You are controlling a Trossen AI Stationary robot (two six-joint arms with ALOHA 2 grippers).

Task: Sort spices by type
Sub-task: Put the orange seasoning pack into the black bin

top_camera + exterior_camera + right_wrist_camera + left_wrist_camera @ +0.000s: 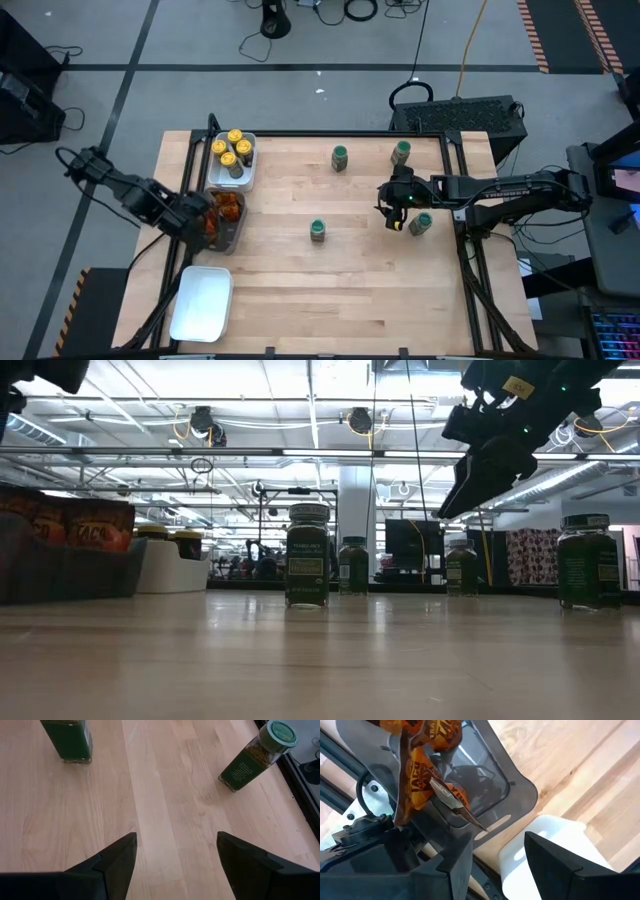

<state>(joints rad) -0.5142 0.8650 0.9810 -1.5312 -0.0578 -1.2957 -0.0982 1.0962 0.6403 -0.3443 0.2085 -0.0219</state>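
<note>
Four green-lidded jars stand upright on the wood: one at table middle (318, 230), two near the far edge (340, 157) (401, 152), one by the right edge (421, 224). Several yellow-lidded jars (232, 152) stand in a white tray. Orange-brown packets (226, 208) lie heaped in the dark grey tray (236, 236). My right gripper (393, 214) (175, 850) is open, raised above the table (472, 480), with the right-edge jar (257, 757) beside it. My left gripper (206, 228) (497, 855) is open over the dark tray's near end, next to the packets (417, 785).
An empty white tray (203, 303) lies at the near left corner, just beyond the dark tray's handle end (520, 795). Bare wood spreads across the table's near half and between the jars. A black frame rail (468, 250) runs along the right edge.
</note>
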